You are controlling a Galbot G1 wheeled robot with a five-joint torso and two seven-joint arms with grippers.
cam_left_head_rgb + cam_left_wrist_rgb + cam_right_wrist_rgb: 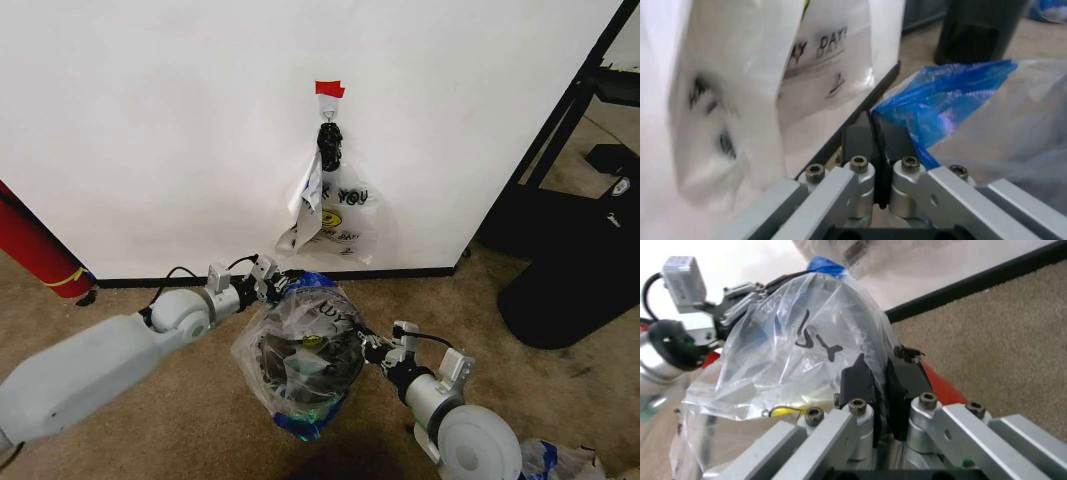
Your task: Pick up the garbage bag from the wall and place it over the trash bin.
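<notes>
1. Nearest the robot, the right gripper [372, 348] is seen clamped on the near-right rim of the garbage bag [300, 360]; in the right wrist view its pads [863, 382] are pressed together on a fold of clear plastic.
2. The bag is held stretched between the two arms over the trash bin [292, 362], whose black mesh shows through the film; the red base [943, 390] is glimpsed beside the right gripper. Whether the bag's mouth already surrounds the bin's rim cannot be told.
3. The left gripper [272, 280] is shut on the far-left rim, a blue patch [940, 100] being pinched between its fingers.
4. The bag's long axis is judged to run from far-left to near-right, along the line between the grippers, with the bin directly beneath; the right gripper is the nearer.
5. Beyond, close behind the left gripper, a "THANK YOU" smiley bag [340, 215] hangs from a hook [329, 100] under red tape [329, 89] on the white wall [150, 120], and could be brushed.
6. A big black rounded object [575, 275] stands well apart on the right.
</notes>
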